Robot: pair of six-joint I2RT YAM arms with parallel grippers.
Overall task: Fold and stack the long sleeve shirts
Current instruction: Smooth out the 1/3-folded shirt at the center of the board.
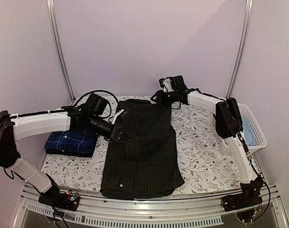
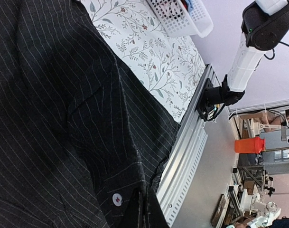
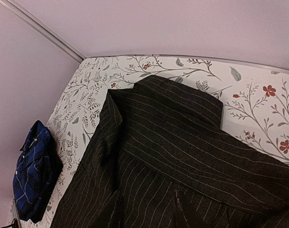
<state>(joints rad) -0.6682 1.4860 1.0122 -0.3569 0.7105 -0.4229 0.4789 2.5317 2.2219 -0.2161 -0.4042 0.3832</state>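
Folding the black shirt [image 1: 144, 156], collar [image 1: 140, 102] at 12 o'clock on the table [image 1: 201, 152], wants a straight crease: carry your left claw [image 1: 119, 134], pinched shut on a raised fold inside its 9 o'clock edge, low toward 3. Your right claw [image 1: 157, 97] sits at the collar; it is partly open.

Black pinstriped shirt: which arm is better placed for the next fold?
Left, probably. The left end effector is closed on a raised fold in from the black shirt's left edge, mid-body, against the cloth. The right end effector is by the collar at the far end, no grip visible.
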